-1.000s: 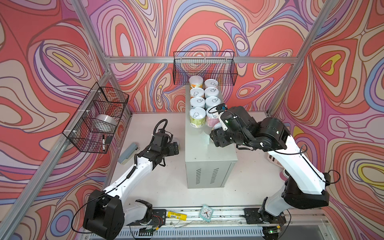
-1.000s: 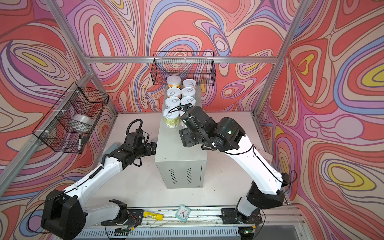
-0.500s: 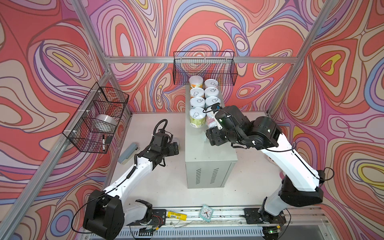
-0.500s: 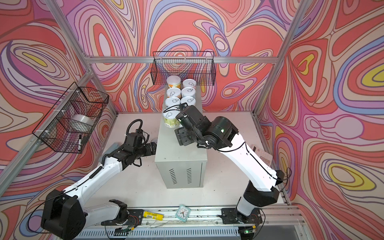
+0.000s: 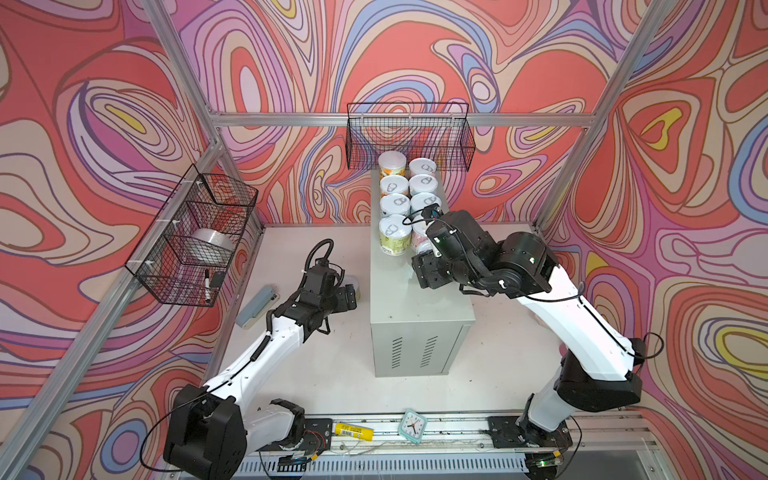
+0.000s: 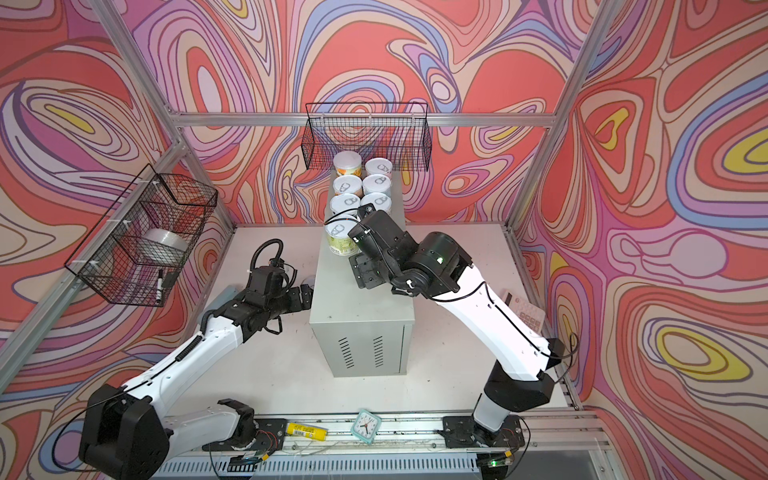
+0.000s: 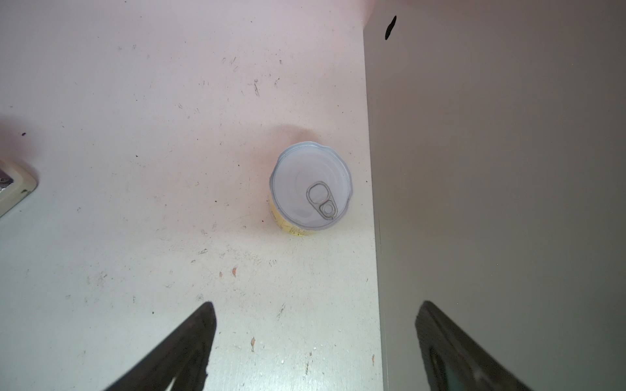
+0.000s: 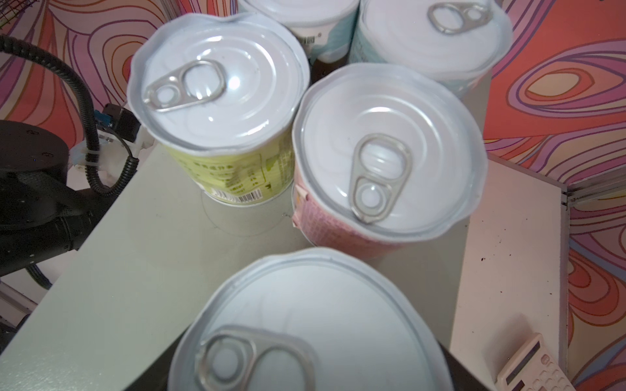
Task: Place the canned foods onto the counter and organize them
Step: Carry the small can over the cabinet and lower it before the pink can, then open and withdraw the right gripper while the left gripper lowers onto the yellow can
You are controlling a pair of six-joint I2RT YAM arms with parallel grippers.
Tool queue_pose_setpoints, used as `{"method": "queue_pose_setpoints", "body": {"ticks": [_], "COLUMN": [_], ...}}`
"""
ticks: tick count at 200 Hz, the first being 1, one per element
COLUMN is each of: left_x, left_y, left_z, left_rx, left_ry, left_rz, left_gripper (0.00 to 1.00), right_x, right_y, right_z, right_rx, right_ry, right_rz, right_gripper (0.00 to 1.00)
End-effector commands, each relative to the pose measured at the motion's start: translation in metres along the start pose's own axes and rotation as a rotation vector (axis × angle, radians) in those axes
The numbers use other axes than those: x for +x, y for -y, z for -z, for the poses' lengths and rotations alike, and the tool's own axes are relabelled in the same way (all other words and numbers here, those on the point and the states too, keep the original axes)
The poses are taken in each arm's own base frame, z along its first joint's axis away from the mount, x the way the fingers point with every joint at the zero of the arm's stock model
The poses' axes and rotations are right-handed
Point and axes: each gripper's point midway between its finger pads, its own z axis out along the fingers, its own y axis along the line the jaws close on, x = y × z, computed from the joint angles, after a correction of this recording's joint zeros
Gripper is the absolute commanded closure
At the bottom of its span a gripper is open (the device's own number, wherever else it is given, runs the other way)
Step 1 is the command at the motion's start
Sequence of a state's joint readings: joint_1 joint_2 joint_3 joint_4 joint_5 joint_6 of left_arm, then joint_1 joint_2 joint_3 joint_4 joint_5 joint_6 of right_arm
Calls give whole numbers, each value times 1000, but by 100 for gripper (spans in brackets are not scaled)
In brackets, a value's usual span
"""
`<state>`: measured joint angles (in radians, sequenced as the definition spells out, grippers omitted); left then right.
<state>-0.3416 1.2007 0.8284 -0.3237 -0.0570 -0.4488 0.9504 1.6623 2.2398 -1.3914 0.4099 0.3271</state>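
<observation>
Right wrist view, cans [image 8: 216, 101]: silvery pull-tab lids, green and pink labels, on worktop [image 8: 135, 270]
Left hand [image 7: 316, 304]: spread
Right hand [image 8: 318, 342]: unclear

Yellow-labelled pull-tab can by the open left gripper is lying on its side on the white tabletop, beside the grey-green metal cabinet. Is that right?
No. The yellow-labelled pull-tab can stands upright, lid up, not on its side; the left wrist view shows this. It is on the white tabletop, beside the grey-green metal cabinet, by the open left gripper.
</observation>
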Motion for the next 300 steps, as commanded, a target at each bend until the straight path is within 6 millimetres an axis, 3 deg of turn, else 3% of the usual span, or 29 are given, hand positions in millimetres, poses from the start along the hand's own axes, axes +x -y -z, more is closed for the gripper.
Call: {"method": "queue_pose_setpoints", "body": {"ticks": [1, 108, 158, 191, 226, 251, 271, 300], "left_x": [2, 2, -1, -3, -9, -9, -5, -4], "left_y": [-2, -3, -2, -1, -3, -5, -6, -6], "left_z": [2, 2, 2, 3, 10, 9, 3, -6], "left_rx": [-8, -14, -13, -16, -33, -44, -58, -63], "left_ry": [3, 5, 14, 9, 23, 21, -1, -13], "left_rz": [-7, -3, 0, -9, -23, -23, -24, -23], "left_gripper": [7, 7, 6, 6, 6, 5, 4, 0], "right_x": [-6, -11, -39, -49, -47, -38, -15, 17], "right_y": [3, 16, -3, 5, 25, 55, 89, 127], "right_z": [8, 26, 55, 72, 90, 101, 94, 76], "right_rx": [4, 26, -137, -145, -111, -12, 145, 208], "right_ry": [40, 82, 189, 263, 342, 391, 406, 375], "right_rz": [-7, -37, -58, -89, -133, -208, -274, -406], "right_gripper": [13, 8, 6, 5, 6, 6, 5, 4]}}
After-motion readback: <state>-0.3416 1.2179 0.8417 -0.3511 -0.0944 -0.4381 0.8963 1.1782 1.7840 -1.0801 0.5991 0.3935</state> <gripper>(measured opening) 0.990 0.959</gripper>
